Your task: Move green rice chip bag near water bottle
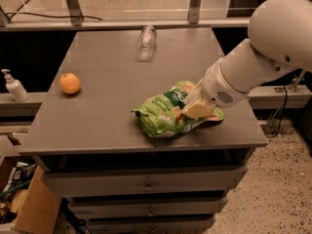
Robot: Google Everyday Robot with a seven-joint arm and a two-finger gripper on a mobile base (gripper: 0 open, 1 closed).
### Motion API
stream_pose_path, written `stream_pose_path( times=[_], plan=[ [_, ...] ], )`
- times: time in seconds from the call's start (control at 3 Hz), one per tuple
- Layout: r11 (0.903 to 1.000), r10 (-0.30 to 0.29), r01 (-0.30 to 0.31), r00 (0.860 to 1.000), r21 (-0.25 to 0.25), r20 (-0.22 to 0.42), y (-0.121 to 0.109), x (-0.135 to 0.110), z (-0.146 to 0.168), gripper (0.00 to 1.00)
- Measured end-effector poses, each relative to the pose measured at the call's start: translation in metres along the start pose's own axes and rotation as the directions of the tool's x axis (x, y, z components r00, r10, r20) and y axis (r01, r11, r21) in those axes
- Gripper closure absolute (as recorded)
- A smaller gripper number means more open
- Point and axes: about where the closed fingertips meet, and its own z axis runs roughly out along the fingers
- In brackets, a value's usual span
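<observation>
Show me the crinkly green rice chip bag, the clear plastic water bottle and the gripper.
Crinkly light-green rice chip bag (162, 117): camera view, pouch's left front.
Clear plastic water bottle (146, 43): camera view, mid-body, lying down.
Gripper (197, 108): camera view, tip, on the bag's right end.
</observation>
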Motion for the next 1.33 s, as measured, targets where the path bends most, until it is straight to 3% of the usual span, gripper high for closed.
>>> stream_pose_path(
  times=[0.33,0.67,1.0,1.33],
  plan=[
    [0.9924,0.095,-0.095,0.995,0.079,-0.004,-0.023,0.011,-0.035,1.0],
    [0.9589,0.192,-0.199,0.98,0.202,0.055,-0.055,0.02,-0.102,1.0],
    [0.9304,0.211,-0.234,0.971,0.282,0.109,-0.072,0.016,-0.154,1.0],
    [0.931,0.206,-0.229,0.973,0.284,0.108,-0.074,0.017,-0.152,1.0]
  ],
)
